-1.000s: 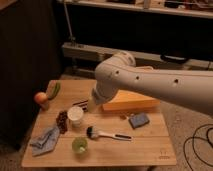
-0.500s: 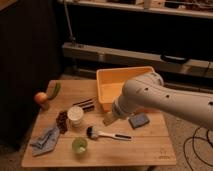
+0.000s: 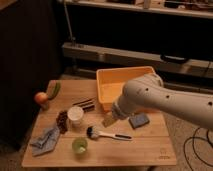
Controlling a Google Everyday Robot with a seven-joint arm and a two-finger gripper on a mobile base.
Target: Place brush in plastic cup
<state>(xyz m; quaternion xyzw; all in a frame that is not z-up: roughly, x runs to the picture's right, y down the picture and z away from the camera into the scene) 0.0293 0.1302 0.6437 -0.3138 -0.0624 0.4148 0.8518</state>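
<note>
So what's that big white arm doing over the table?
A robot arm is reaching across the wooden table. Its hand hovers high up, just beyond the brush, which lies flat on the table, not yet picked up. The small green cup the brush should go into stands near the front edge, by the brush head.

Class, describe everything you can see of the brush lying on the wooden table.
The brush lies flat on the wooden table. Its round dark bristle head points left; a slim white handle runs right to a dark tip. It looks plastic. It sits near the white cup and the green plastic cup, touching neither. The gripper hovers just beyond its handle, not holding it.
</note>
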